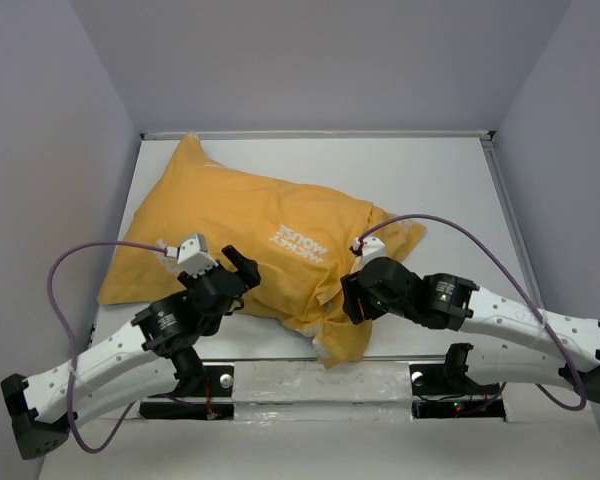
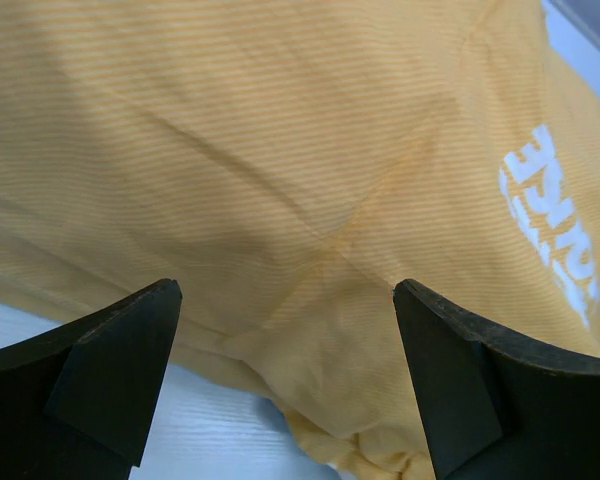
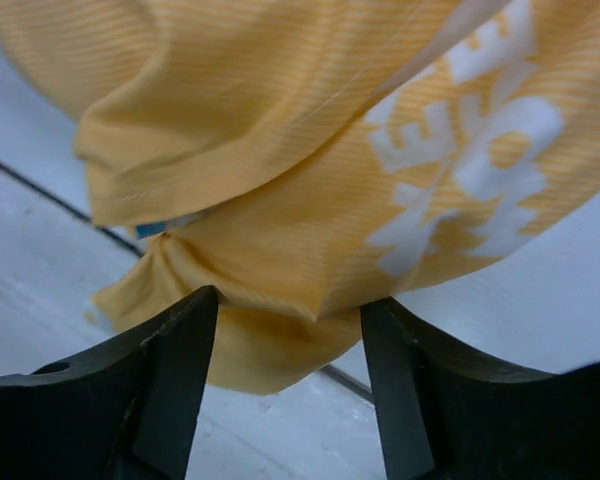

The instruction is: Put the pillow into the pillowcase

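- Step in hand, by judgement: closing out the stuffing, with work centred on the loose open end of the pillowcase (image 1: pixel 250 235).
- Pillowcase plump, orange face up, lying slantwise on the desk (image 1: pixel 430 180) from far left corner to middle of near edge.
- Pillow not visible; presumably inside, judging by the bulk.
- Left gripper (image 2: pixel 285 370) spread wide, holding nothing, poised at the near left side of the fabric.
- Right gripper (image 3: pixel 290 370) partly closed around a bunched fold at the open end; firm pinch or not, cannot tell.
- Next: secure that fold, draw it toward the near edge, confirm full cover.
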Action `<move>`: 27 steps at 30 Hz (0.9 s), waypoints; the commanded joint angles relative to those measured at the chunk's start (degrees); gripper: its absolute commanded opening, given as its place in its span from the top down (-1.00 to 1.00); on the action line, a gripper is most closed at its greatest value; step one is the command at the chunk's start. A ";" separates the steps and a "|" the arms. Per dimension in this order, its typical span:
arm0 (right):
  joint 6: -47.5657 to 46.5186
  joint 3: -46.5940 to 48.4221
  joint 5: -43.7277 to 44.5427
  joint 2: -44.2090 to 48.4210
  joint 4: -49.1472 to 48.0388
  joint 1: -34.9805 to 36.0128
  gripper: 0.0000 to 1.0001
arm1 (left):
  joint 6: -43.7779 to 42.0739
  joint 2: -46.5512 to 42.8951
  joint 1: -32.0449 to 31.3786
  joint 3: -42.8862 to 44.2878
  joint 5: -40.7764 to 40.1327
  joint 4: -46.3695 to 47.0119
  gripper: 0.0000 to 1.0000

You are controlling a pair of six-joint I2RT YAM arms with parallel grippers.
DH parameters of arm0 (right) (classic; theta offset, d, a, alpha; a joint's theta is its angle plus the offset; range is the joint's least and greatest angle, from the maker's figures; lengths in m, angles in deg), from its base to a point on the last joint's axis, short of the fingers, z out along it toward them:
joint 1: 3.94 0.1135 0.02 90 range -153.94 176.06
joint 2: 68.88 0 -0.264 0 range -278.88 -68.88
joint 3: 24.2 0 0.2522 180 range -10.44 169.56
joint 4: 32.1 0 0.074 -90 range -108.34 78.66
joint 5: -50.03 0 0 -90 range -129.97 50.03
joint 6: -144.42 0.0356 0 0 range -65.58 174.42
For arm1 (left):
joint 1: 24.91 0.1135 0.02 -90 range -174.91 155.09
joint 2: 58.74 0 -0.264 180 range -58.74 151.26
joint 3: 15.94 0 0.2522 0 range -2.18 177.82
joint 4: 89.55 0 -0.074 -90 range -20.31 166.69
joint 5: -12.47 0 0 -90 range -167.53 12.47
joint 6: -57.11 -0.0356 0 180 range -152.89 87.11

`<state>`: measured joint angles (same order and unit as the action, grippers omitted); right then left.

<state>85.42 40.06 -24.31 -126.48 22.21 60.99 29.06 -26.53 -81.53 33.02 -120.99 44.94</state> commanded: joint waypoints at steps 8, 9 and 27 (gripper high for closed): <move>-3.21 10.57 22.66 1.26 -5.57 0.20 1.00 | -15.02 6.11 12.23 -10.85 11.11 31.82 -0.93; -6.36 12.67 21.53 3.27 -7.49 0.20 1.00 | -16.59 7.33 13.02 -12.33 13.56 37.14 -0.77; -7.10 12.33 -1.05 1.25 -5.68 -2.61 -0.80 | -22.58 1.93 15.14 -5.06 26.44 34.07 -0.98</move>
<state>78.01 47.14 -21.92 -135.62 11.57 58.71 8.52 -16.78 -66.36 21.77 -94.15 85.53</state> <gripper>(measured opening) 0.891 0.981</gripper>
